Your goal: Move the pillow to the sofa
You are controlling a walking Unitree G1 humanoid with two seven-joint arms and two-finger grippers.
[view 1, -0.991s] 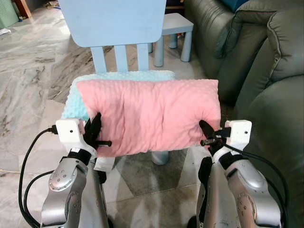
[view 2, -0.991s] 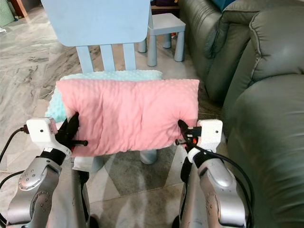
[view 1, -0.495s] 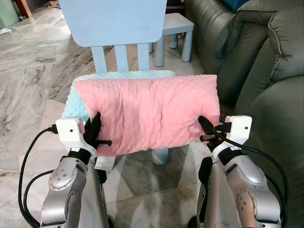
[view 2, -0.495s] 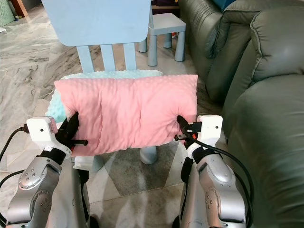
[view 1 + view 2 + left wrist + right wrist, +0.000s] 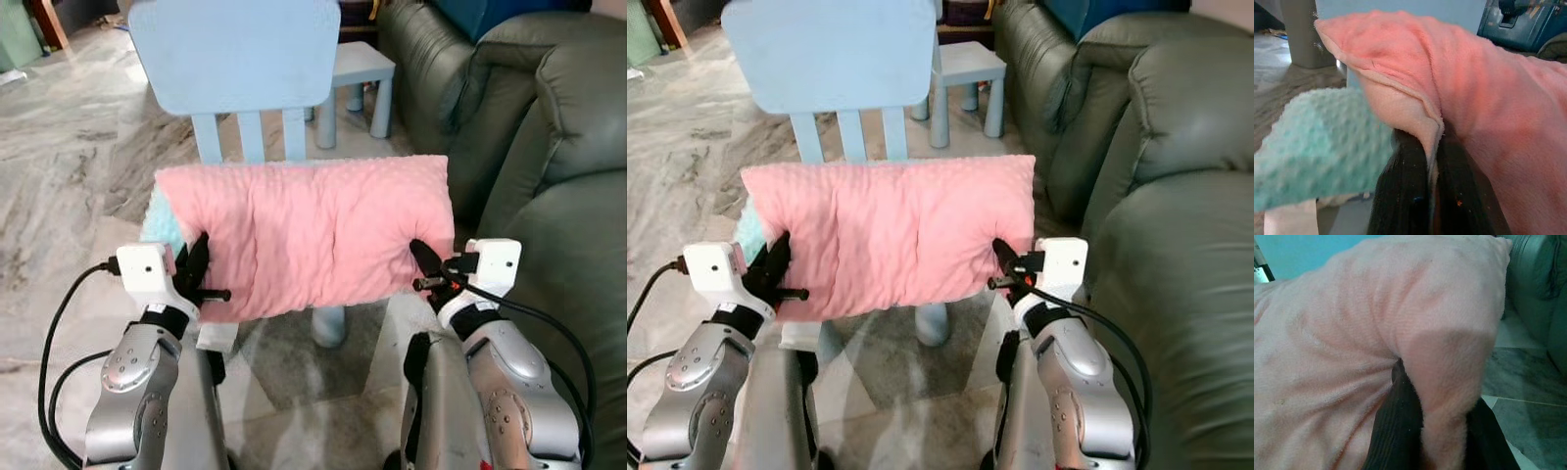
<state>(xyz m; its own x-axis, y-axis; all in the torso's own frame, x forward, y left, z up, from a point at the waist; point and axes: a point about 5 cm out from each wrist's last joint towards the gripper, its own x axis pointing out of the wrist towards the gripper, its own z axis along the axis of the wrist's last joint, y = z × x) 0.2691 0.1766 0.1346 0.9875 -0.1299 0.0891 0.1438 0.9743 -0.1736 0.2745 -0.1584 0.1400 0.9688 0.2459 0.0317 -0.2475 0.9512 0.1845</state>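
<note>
In the left eye view, the pink pillow (image 5: 309, 235) sits higher against the light blue chair (image 5: 235, 54) than a second ago: it now hides nearly all of the mint cushion (image 5: 160, 217) on the seat, which before showed as a wide strip behind its top edge. It is held off the seat, in front of the chair's backrest slats, its long axis running side to side between the two arms, its broad face tilted up toward the camera. The left gripper (image 5: 199, 277) clamps the pillow's left end and the right gripper (image 5: 423, 266) its right end, as before. The grey-green sofa (image 5: 549, 147) stands just to the right, and a small blue stool (image 5: 358, 73) lies beyond the chair on the marble floor (image 5: 69, 157).

The left wrist view shows both black fingers (image 5: 1400, 196) pinched nearly together on the pillow's seamed edge, the mint cushion beside them.

In the right wrist view the jaws are closed around a thick fold of the pillow's end.
</note>
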